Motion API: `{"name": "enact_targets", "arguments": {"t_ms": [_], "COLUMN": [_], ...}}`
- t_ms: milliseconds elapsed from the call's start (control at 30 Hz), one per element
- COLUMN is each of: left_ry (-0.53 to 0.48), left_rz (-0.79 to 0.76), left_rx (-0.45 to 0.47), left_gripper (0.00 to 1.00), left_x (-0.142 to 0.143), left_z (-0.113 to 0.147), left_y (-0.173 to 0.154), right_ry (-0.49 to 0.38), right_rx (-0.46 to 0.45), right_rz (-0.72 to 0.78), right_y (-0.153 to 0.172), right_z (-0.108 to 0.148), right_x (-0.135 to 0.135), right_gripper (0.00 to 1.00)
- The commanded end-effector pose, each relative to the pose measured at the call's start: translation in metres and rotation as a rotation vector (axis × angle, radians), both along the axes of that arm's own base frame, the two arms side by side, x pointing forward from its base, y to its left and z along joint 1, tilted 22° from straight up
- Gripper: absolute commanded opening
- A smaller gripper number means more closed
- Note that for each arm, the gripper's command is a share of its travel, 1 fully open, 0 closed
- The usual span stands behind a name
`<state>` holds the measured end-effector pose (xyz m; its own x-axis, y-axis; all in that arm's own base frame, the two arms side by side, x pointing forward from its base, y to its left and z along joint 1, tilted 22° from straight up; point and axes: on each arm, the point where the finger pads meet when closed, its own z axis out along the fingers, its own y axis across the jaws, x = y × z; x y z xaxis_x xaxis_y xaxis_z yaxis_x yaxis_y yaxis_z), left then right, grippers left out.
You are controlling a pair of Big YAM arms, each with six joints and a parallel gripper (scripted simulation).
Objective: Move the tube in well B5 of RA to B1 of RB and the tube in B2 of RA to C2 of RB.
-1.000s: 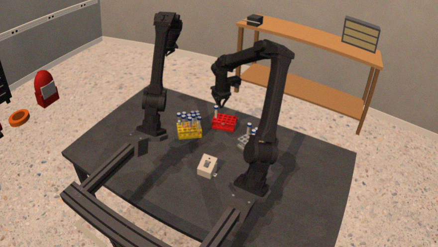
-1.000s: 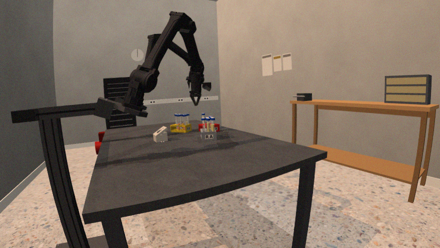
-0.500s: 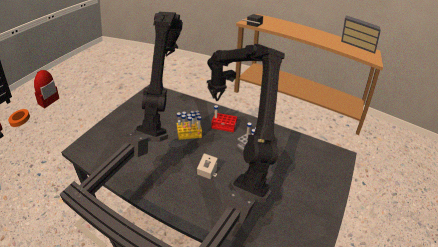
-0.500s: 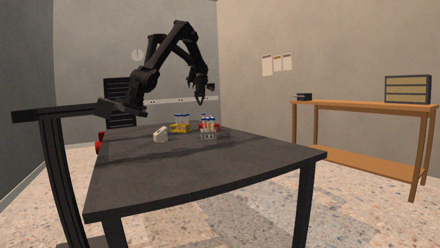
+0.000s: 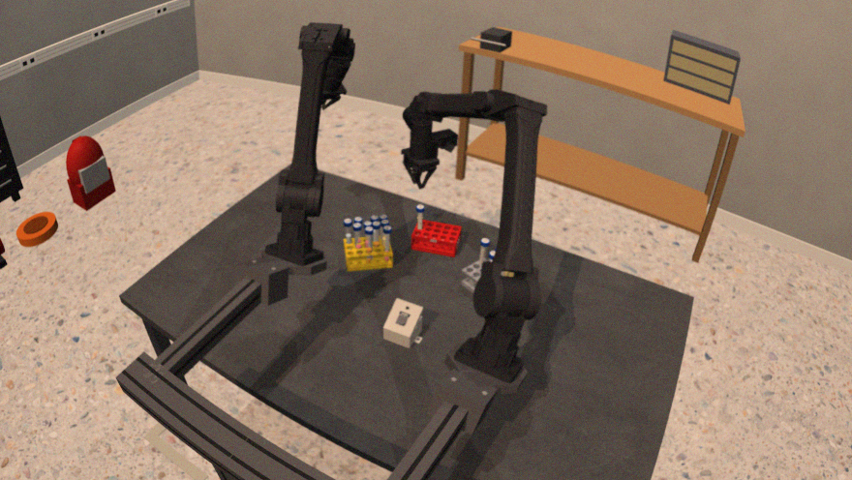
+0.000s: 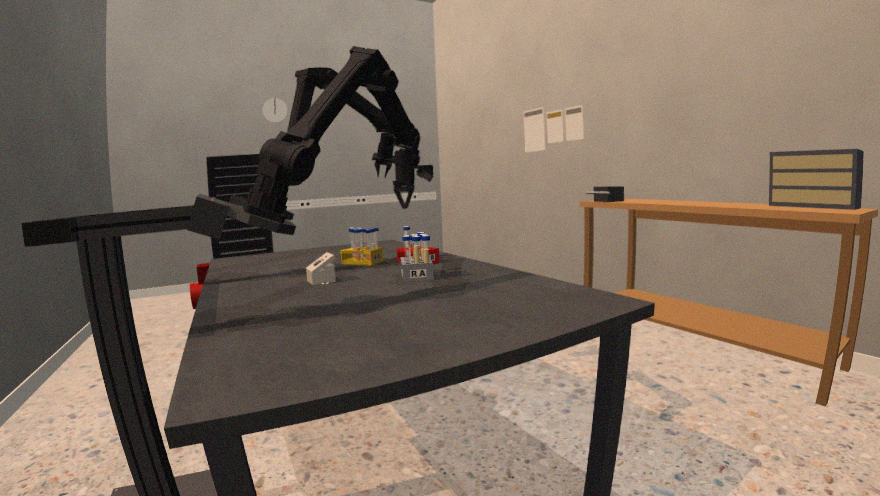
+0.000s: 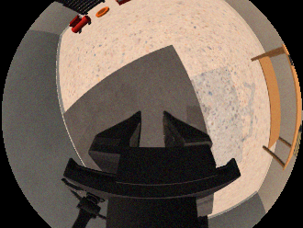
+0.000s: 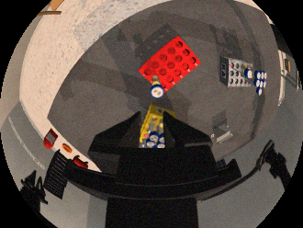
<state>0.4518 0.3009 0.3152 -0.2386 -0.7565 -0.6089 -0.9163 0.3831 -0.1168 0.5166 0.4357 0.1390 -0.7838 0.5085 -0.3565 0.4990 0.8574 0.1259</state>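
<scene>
The grey rack RA (image 5: pixel 471 271) (image 6: pixel 406 273) (image 8: pixel 225 70) holds several blue-capped tubes; my right arm partly hides it in the top view. The yellow rack RB (image 5: pixel 366 262) (image 6: pixel 361 260) holds several upright blue-capped tubes; fingers partly cover it in the right wrist view. Well labels are too small to read. My right gripper (image 5: pixel 421 184) (image 6: pixel 403 205) (image 8: pixel 151 115) is partly open and empty, high above the red rack's area. My left gripper (image 6: pixel 382 173) (image 7: pixel 151 113) is partly open and empty, high up, away from the racks.
A red rack (image 5: pixel 437 244) (image 8: pixel 172 62) stands between RB and RA, with one tall blue-capped tube (image 5: pixel 419 217) (image 8: pixel 156 88) in it. The pale button box (image 5: pixel 402 326) (image 6: pixel 321 274) stands nearer the arm bases. A wooden shelf table (image 5: pixel 602 71) stands behind the bench.
</scene>
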Motion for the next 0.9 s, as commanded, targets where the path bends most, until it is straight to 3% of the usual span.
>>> {"name": "enact_targets", "arguments": {"t_ms": [0, 167, 300, 867], "left_ry": [-0.035, -0.035, -0.035, -0.035], "left_rz": [0.001, 0.001, 0.001, 0.001], "left_rx": [0.019, 0.019, 0.019, 0.019], "left_gripper": [0.3, 0.3, 0.3, 0.3], "left_x": [0.004, 0.004, 0.004, 0.004], "left_z": [0.02, 0.02, 0.02, 0.02], "left_y": [0.003, 0.003, 0.003, 0.003], "right_ry": [-0.028, -0.017, 0.008, 0.008], "right_rx": [0.029, 0.018, -0.008, -0.008], "right_rz": [0.005, 0.005, -0.002, -0.002], "right_y": [-0.001, -0.002, -0.01, -0.014], "right_z": [0.02, 0.007, -0.023, -0.049], "right_x": [0.0, -0.002, 0.006, 0.015], "right_gripper": [0.3, 0.3, 0.3, 0.3]}}
